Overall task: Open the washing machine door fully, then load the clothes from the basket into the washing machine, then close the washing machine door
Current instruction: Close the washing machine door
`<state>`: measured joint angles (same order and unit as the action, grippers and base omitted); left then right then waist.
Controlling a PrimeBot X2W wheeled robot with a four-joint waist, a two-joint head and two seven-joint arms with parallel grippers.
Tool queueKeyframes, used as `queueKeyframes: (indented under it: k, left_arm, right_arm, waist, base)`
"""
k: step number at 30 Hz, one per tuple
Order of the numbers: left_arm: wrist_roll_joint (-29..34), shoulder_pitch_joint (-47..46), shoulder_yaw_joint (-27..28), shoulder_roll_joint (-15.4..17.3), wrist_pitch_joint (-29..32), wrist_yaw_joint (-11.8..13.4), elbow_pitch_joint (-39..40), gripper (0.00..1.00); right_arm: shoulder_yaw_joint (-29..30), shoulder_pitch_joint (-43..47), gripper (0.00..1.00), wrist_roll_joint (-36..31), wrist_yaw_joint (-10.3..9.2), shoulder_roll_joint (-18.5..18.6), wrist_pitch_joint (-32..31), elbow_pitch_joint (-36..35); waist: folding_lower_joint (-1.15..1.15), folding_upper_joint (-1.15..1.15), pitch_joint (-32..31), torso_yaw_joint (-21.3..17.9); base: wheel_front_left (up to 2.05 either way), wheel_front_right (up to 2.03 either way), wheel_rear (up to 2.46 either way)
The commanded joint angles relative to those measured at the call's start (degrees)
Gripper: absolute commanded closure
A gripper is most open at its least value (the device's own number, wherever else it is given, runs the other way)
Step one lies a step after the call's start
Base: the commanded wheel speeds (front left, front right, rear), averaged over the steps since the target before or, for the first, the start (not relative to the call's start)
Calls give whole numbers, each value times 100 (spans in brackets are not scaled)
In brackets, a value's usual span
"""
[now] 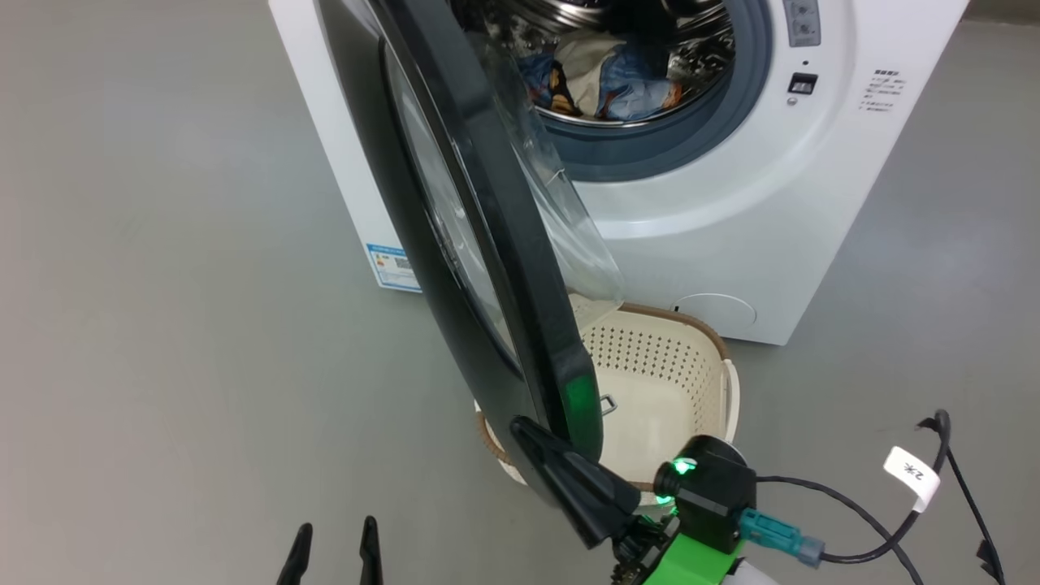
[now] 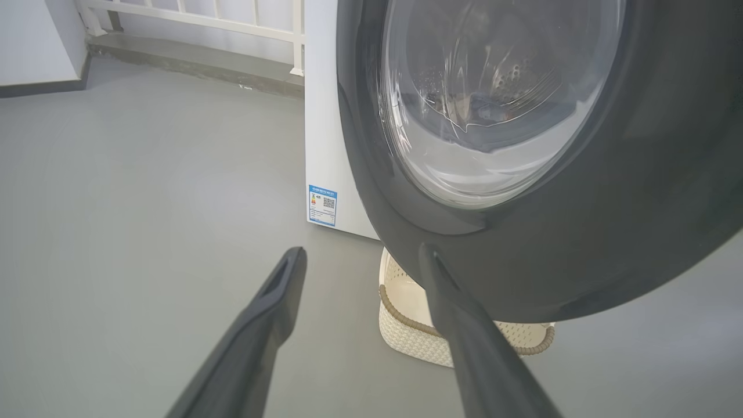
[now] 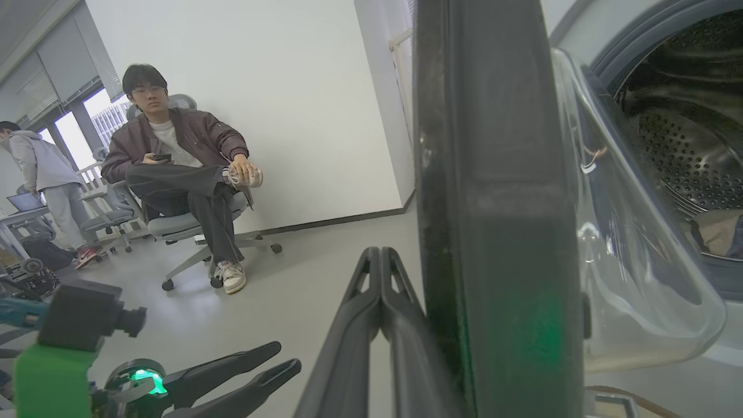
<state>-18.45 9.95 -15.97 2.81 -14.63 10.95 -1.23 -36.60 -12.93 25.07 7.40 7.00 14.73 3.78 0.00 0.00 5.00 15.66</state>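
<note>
The white washing machine (image 1: 731,203) stands at the top of the head view. Its black washing machine door (image 1: 487,268) hangs partly open, edge-on toward me, with the glass bowl facing the drum. The clothes (image 1: 605,77), blue and cream, lie inside the drum. Below the door sits the cream basket (image 1: 658,366), and its visible inside is bare. My right gripper (image 1: 524,429) is shut, its fingers lying along the door's outer face near the free edge (image 3: 493,203). My left gripper (image 1: 335,543) is open and holds nothing, low to the left of the door (image 2: 580,232).
A person (image 3: 186,168) sits in a wheeled office chair by the white wall. Another person (image 3: 40,168) stands at a desk further left. A black cable with a white tag (image 1: 912,475) hangs from the camera on my right arm, above the grey floor. A white railing (image 2: 203,17) runs behind the washer.
</note>
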Motion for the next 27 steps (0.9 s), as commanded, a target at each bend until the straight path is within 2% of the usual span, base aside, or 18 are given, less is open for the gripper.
queueKeyframes:
  k: [1, 27]
  left_arm:
    - [-8, -274, 143, 7, -37, 66, 176, 0]
    - [-112, -385, -112, 7, -37, 287, 355, 0]
  right_arm:
    - [-43, 23, 100, 71, 9, -67, 27, -135]
    - [655, -184, 100, 124, 9, 36, 27, -183]
  waist:
    - [0, 0, 55, 43]
    - [0, 0, 392, -50]
  base:
    - [0, 0, 0]
    - [0, 0, 0]
